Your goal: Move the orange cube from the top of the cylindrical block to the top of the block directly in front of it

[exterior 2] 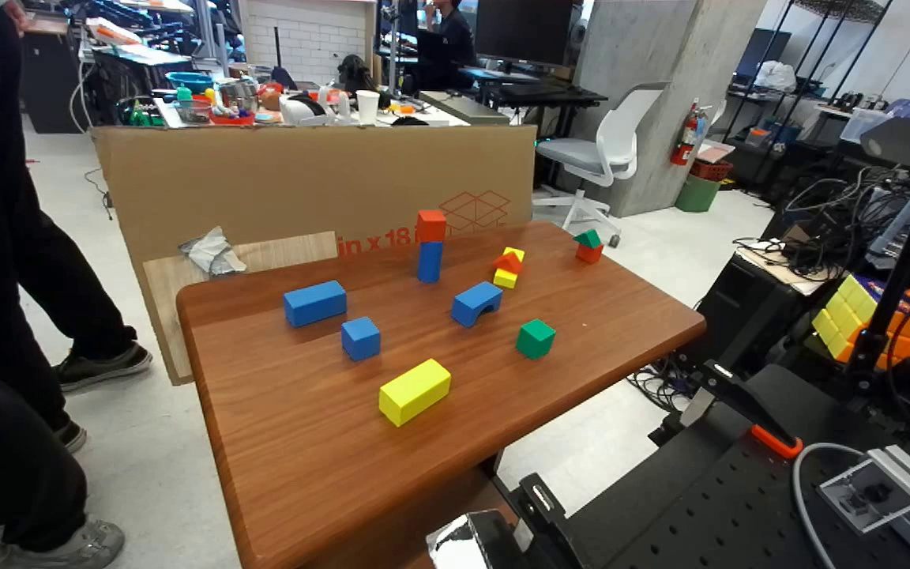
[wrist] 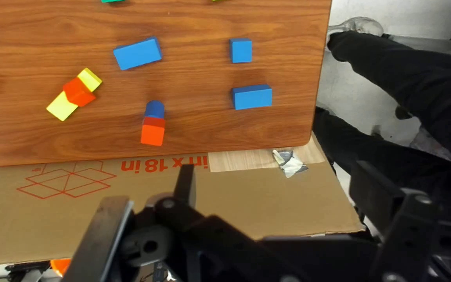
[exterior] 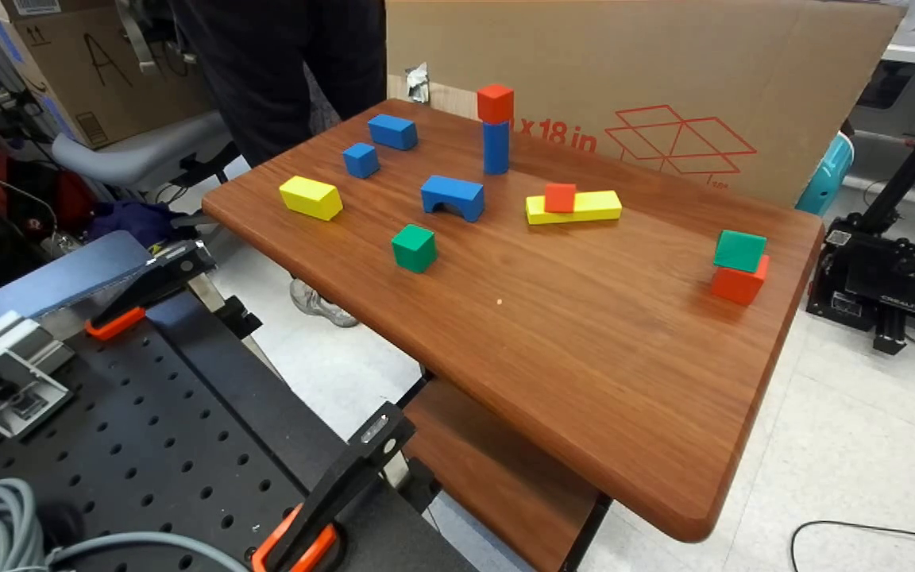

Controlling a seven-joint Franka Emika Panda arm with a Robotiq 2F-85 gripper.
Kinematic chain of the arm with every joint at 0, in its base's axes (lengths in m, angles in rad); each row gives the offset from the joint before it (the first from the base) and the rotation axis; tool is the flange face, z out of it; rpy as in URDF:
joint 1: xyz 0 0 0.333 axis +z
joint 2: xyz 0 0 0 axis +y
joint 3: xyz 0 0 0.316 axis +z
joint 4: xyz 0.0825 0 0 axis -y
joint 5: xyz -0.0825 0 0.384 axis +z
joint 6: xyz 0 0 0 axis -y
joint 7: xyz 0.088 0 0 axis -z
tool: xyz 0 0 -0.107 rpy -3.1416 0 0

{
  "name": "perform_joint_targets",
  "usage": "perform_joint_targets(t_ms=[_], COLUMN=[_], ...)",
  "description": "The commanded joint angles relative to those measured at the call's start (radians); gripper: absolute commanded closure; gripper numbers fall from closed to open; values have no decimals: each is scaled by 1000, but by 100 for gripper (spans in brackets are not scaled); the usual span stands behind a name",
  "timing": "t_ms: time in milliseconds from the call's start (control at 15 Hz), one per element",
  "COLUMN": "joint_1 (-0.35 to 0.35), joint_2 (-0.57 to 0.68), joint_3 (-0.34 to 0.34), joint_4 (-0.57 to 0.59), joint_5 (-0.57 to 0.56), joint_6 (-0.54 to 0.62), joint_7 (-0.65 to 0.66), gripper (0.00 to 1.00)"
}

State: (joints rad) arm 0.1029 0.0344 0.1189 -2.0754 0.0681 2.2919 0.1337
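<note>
An orange cube sits on top of an upright blue cylindrical block near the cardboard side of the table. The cube and the cylinder show in both exterior views. In the wrist view the cube overlaps the cylinder. A blue arch block stands in front of the cylinder, apart from it; its bare top shows in the wrist view. My gripper is open and empty in the wrist view, with its fingers wide apart over the cardboard. Both exterior views do not show it.
A yellow block bears an orange wedge. A green wedge lies on an orange block. A green cube, yellow block, blue cube and blue block stand around. Cardboard borders the table.
</note>
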Motion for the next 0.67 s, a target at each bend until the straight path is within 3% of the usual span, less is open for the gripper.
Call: perform_joint_targets(t_ms=[0,600], joint_1=[3,11], joint_2=[100,285], joint_3=[-19,-73], joint_4=[87,231], joint_5=[-78,-117], joint_6=[-1,-22], joint_7=[94,162], gripper=[0,0])
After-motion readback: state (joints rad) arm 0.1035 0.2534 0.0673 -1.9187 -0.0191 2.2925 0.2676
